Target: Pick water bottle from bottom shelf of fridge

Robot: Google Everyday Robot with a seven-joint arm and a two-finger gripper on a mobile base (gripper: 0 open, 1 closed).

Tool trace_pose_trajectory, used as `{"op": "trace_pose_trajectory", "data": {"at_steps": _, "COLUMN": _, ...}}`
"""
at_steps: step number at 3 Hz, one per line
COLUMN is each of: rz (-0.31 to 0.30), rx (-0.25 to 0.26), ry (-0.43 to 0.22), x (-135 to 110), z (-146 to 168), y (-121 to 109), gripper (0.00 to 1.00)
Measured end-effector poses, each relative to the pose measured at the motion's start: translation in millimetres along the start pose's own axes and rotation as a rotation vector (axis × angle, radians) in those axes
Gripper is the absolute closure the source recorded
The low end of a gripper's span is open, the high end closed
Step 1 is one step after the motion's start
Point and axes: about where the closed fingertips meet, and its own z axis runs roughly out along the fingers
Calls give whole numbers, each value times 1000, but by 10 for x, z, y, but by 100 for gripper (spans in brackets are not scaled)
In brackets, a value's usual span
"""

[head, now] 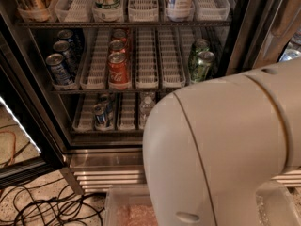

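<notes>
The fridge point(237, 36) stands open in front of me, with a ribbed steel base point(106, 173). On its bottom shelf point(124, 125) a small clear water bottle point(146, 104) stands in a white lane tray, right of two blue cans point(101, 113). A large white link of my arm point(221, 149) fills the lower right and hides the right half of that shelf. It overlaps the bottle's right edge. My gripper is out of view, somewhere behind or beyond that link.
The middle shelf holds blue cans point(59, 68), red cans point(117, 66) and green cans point(201, 62). The open door's black frame point(23, 126) is at left. Black cables point(44, 206) lie on the floor. A clear bin point(126, 206) sits at the bottom.
</notes>
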Motion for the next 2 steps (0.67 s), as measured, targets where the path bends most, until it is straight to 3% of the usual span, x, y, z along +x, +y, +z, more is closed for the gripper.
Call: {"op": "trace_pose_trajectory", "data": {"at_steps": 2, "rz": -6, "rx": -27, "ry": 1, "x": 20, "z": -48, "y": 67, "gripper": 91}}
